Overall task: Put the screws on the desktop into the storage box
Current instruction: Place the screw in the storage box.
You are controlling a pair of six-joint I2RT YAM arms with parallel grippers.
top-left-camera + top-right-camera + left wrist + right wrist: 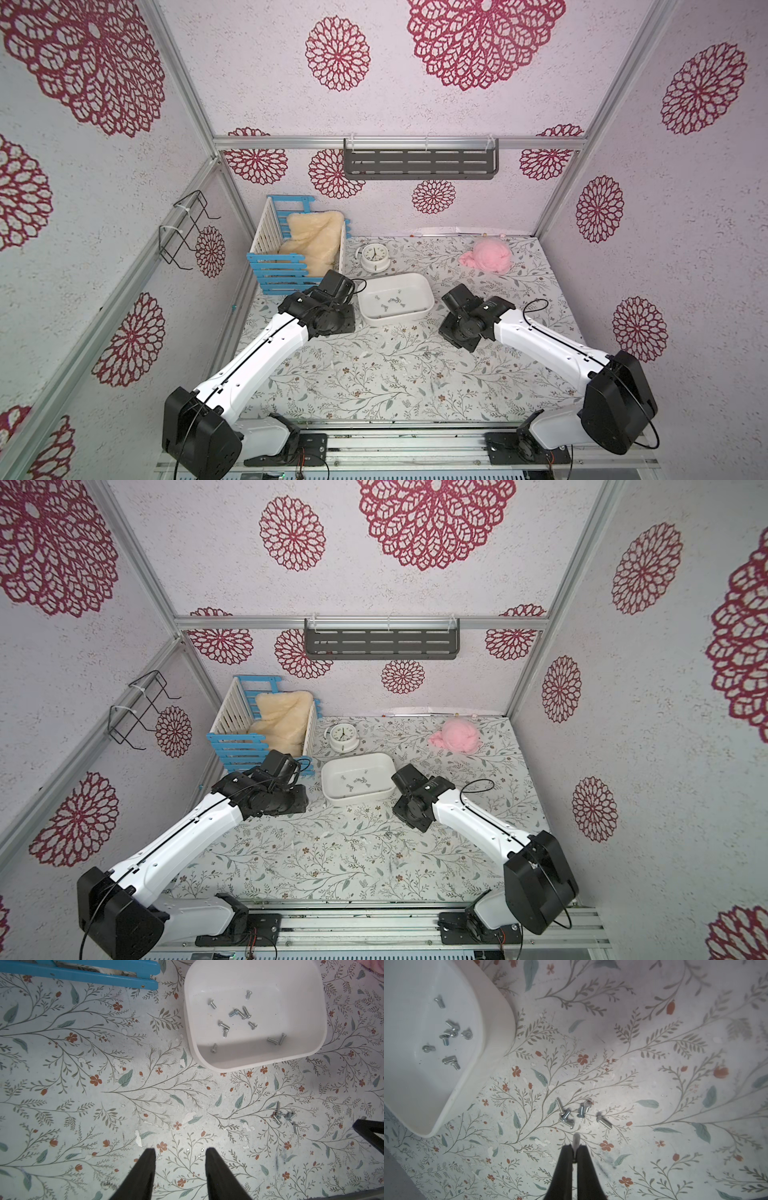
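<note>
We saw right gripper (575, 1147) clenched on screw (576, 1138) above desktop (654, 1084); left gripper (180, 1150) parted, empty. Loose screws (566, 1115) near storage box (500, 1014). We judged: clear rim, release low.

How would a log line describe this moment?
left gripper: open | right gripper: shut on screw | storage box: several screws | desktop: loose screws

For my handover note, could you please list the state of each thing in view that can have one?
left gripper: open, empty.
right gripper: shut on a screw.
storage box: upright, unlidded.
boxed screws: lying loose inside.
desktop screws: clustered, not yet collected.
blue crate: upright, holding cream fleece.
</note>
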